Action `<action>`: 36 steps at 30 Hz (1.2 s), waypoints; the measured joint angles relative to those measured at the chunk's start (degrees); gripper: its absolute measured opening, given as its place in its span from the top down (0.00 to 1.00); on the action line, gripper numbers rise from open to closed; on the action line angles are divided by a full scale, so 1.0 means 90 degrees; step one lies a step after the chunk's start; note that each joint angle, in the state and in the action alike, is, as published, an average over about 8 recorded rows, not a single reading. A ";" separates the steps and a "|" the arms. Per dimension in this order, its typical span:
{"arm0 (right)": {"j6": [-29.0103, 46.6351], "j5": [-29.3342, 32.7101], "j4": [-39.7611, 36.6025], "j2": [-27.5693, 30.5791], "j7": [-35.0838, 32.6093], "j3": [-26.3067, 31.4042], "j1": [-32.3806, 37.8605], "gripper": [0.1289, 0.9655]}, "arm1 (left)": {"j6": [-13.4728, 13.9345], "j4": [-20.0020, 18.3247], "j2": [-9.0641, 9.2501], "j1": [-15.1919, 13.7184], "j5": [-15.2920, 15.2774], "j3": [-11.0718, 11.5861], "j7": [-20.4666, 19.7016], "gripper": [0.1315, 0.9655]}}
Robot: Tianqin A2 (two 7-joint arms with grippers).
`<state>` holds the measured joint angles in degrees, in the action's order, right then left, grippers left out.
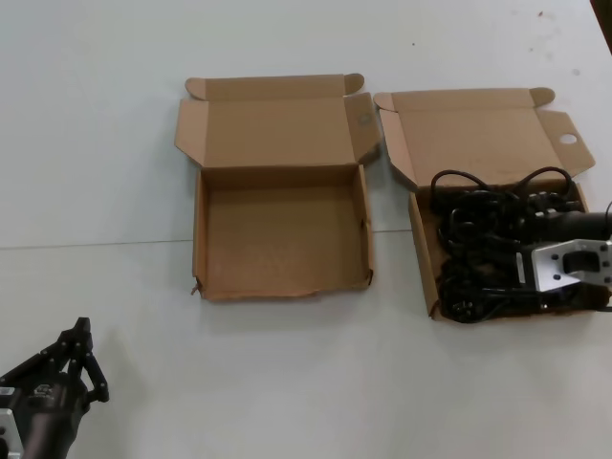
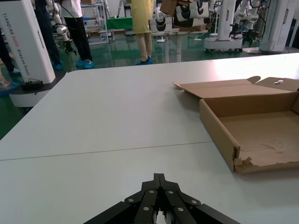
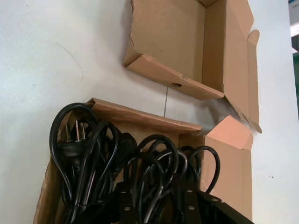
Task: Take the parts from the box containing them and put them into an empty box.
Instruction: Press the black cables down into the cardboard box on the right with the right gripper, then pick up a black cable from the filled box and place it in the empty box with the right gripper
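Work surface: white table (image 1: pixel 287 382), broad bare stretches in front of and behind both boxes; a thin seam runs across it beneath them.

Left item: the empty box (image 1: pixel 279 234), shallow brown cardboard, lid folded back flat. Its near low wall has a ragged, torn edge, seen close in the left wrist view (image 2: pixel 261 135). Interior bare. A narrow strip of table separates it from its neighbour.

Right item: the box containing them (image 1: pixel 478 143), same make, lid open, one side flap punched with a round hole (image 1: pixel 568 139). It sits near the table's right edge. Contents: the parts (image 1: pixel 488 253), black cables in tangled loops filling the tray, loops rising above the walls; one plug with bare prongs (image 3: pixel 74 135) lies at a corner.

Right gripper (image 1: pixel 535 251): down inside the cable box, over the heap. Its fingers are buried among the loops in both views; whether they are spread or closed on a cable cannot be told. Bracket and arm run off the frame's right edge.

Left gripper (image 1: pixel 78 349): parked low over the near left of the table, well apart from both boxes, finger tips pressed together, holding nothing.
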<state>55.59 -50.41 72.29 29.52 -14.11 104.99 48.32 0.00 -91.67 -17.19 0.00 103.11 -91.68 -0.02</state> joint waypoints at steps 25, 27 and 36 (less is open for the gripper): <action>-0.0531 -0.0452 -0.0461 -0.0105 0.0000 0.0003 -0.0046 0.96 | 0.0000 0.0000 0.0000 0.0000 0.0000 0.0000 0.0000 0.97; -0.0538 -0.0468 -0.0455 -0.0089 0.0000 0.0016 -0.0051 0.96 | 0.0000 0.0000 0.0000 0.0000 0.0000 0.0000 0.0000 0.97; -0.0329 -0.0392 0.0014 0.0061 0.0000 -0.0010 -0.0136 0.96 | 0.0000 0.0000 0.0000 0.0000 0.0000 0.0000 0.0000 0.97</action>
<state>52.63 -53.94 72.41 30.07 -14.11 104.89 47.10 0.00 -91.67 -17.19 0.00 103.11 -91.68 -0.02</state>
